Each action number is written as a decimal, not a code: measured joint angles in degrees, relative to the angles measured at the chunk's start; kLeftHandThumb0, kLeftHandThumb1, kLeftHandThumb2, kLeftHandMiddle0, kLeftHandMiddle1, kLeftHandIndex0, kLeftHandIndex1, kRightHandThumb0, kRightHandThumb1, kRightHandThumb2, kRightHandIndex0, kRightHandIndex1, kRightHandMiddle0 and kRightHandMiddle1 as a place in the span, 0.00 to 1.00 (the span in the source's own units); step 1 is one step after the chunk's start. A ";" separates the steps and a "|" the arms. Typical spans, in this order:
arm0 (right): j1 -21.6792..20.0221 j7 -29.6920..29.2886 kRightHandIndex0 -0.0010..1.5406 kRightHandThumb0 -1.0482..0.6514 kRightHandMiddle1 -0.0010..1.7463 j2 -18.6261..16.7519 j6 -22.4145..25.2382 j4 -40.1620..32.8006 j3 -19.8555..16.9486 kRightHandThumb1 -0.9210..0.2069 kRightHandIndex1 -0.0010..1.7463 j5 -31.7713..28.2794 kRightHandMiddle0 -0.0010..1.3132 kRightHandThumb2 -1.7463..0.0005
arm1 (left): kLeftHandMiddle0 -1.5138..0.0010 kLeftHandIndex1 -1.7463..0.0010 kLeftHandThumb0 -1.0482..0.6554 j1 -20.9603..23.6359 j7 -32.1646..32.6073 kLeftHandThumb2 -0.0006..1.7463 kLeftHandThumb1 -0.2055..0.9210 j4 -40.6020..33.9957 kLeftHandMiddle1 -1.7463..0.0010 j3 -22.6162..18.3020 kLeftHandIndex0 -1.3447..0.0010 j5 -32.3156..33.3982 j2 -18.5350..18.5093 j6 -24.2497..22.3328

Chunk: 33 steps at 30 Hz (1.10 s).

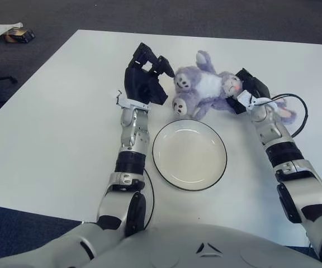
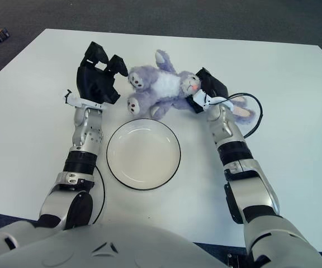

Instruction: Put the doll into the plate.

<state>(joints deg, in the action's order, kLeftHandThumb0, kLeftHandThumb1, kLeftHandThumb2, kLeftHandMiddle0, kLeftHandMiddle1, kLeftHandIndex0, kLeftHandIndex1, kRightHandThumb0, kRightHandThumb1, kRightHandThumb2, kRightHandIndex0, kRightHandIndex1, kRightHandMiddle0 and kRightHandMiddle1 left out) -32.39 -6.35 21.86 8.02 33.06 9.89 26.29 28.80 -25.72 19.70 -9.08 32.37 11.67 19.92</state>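
Doll (image 1: 203, 89): a soft, fuzzy lavender plush animal with a white belly and pale face, lying on a smooth white table (image 1: 49, 128) just beyond the plate.

Going left to right: far off the table's left corner, on dark grey carpet, sits a small crumpled white item beside a brown box (image 1: 15, 34).

On the table, the left hand (image 1: 143, 78), black and blocky with three jointed fingers, is raised just left of the doll's feet. Its fingers are curled and nearly closed in the air, holding nothing, with a slim gap between them and the plush.

Below and between the two arms lies the plate (image 1: 189, 154), round, shallow, glossy cream-white with a thin dark rim, bare inside. The doll's round foot sits close to its far edge.

To the right, the right hand (image 1: 249, 92), also black, is closed around the doll's head, near a small pink patch. A thin black cable (image 1: 296, 114) loops over the table beside this wrist, and a pale plush ear pokes out past it.
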 measured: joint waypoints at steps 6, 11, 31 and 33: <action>-0.58 4.38 0.55 0.62 1.00 0.16 2.85 -1.27 -1.25 0.81 0.95 -1.56 0.49 0.06 | 0.41 0.11 0.61 3.27 -1.19 0.96 0.14 2.61 0.00 -4.00 0.45 3.99 -1.82 -2.65; -0.27 8.79 0.55 0.62 1.00 1.31 5.58 -4.27 -2.36 0.82 0.95 -3.35 0.49 0.06 | 0.40 0.07 0.61 7.27 1.67 0.98 0.13 7.20 0.00 -7.13 0.47 2.94 -4.10 -1.64; 5.67 22.31 0.58 0.62 1.00 4.65 13.48 -20.40 -6.05 0.83 0.92 -9.04 0.49 0.05 | 0.61 0.00 0.61 8.80 0.02 0.79 0.42 30.53 0.00 -8.58 0.65 -8.87 -7.98 17.24; 6.56 22.63 0.59 0.62 1.00 4.76 13.35 -21.88 -6.74 0.84 0.91 -9.85 0.50 0.05 | 0.64 0.00 0.61 8.93 0.01 0.79 0.43 31.79 0.00 -8.67 0.63 -9.69 -8.92 18.41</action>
<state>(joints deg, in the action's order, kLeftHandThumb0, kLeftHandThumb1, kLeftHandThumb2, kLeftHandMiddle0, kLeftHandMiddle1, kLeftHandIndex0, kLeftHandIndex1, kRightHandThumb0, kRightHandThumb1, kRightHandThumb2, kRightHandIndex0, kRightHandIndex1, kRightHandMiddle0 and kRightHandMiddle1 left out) -25.83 16.28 26.62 21.37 11.18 3.15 16.44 37.74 -25.71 51.49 -17.75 22.68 2.76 38.32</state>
